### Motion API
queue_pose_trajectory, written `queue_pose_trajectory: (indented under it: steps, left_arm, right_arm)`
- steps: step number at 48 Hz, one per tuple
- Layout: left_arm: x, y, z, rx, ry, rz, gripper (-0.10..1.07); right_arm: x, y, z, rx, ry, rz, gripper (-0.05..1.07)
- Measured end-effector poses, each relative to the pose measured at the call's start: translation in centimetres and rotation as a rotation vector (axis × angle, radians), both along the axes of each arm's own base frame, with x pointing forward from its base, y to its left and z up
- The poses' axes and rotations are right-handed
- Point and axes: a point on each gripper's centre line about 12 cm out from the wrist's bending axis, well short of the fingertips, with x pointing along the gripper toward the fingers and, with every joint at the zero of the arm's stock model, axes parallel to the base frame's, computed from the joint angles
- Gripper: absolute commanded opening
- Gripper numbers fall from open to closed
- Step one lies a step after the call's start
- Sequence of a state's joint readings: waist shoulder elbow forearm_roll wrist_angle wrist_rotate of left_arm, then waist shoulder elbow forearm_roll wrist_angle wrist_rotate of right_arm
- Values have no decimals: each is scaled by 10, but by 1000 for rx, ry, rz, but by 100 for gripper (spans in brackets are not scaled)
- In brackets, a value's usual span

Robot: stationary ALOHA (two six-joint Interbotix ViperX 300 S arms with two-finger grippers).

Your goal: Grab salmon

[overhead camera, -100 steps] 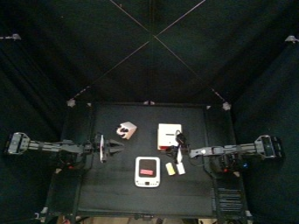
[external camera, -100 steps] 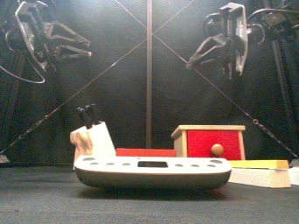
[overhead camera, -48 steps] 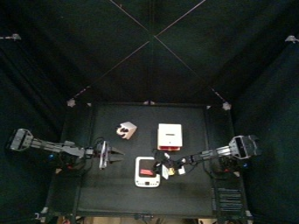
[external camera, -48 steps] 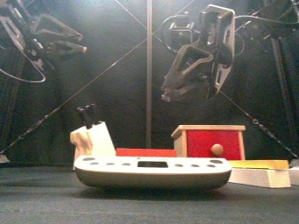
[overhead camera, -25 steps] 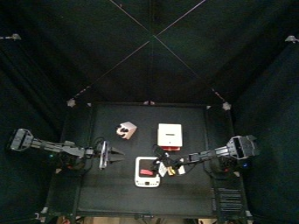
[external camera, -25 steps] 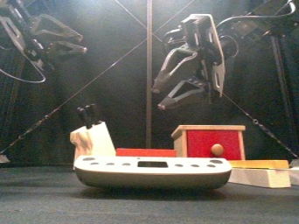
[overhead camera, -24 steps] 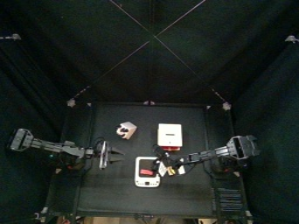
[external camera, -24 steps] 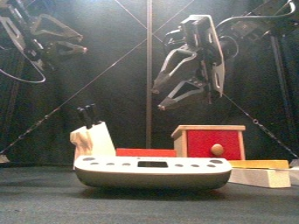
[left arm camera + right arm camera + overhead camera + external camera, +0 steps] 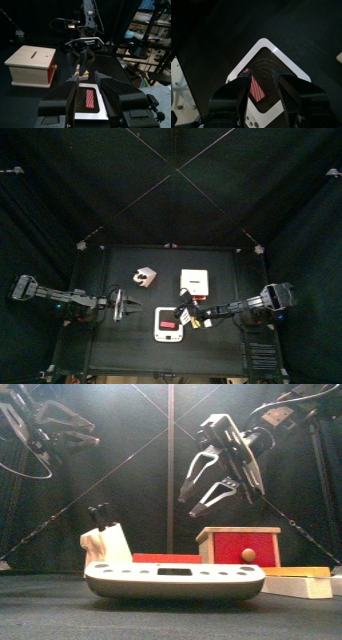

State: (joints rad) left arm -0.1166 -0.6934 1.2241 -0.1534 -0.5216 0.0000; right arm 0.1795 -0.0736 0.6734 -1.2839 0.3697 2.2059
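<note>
The salmon point(image 9: 167, 324) is a red-and-white striped block on a flat white scale with rounded corners, lying near the table's front edge; the front view shows the scale's side point(image 9: 174, 582). My right gripper point(image 9: 187, 314) hangs open above the scale's right end, high over it in the front view point(image 9: 214, 482). In the right wrist view the scale point(image 9: 266, 62) lies below the spread jaws, the salmon between them. My left gripper point(image 9: 127, 306) stands open just left of the scale, and the salmon point(image 9: 89, 97) shows between its jaws.
A white box with a red face point(image 9: 195, 281) stands behind the salmon, red-fronted in the front view point(image 9: 241, 546). A small pink-and-white lumpy item point(image 9: 143, 278) sits at the back left. A yellow and white piece point(image 9: 203, 321) lies right of the scale.
My right arm has swung left from the table's right side to above the scale's right end, tilting down, with its jaws much wider. The left arm has hardly moved.
</note>
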Motion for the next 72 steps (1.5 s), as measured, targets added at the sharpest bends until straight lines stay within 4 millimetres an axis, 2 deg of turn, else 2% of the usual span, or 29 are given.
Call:
queue_pose_trajectory:
  steps: [10, 20, 32, 44, 53, 62, 72]
  left_arm:
    - [0, 0, 0, 2, 1, -2, 73]
    - [0, 0, 0, 2, 0, 0, 73]
    - [0, 0, 0, 3, 0, 0, 73]
    - [0, 0, 0, 8, 0, 0, 73]
    - [0, -1, 0, 27, -1, -9, 73]
    - [0, 0, 0, 35, -2, -9, 73]
    - [0, 0, 0, 35, -4, -7, 73]
  right_arm:
    - [-6, -3, 8, -69, 17, -38, 77]
    - [-9, -5, 12, -103, 151, -53, 77]
    - [-2, 11, 21, -127, 267, 199, 77]
    - [8, 26, 27, -148, 181, 409, 77]
    - [15, 32, 20, -222, 164, 512, 77]
    - [22, 43, -3, -231, 179, 561, 78]
    - [30, 48, -17, -248, 228, 577, 78]
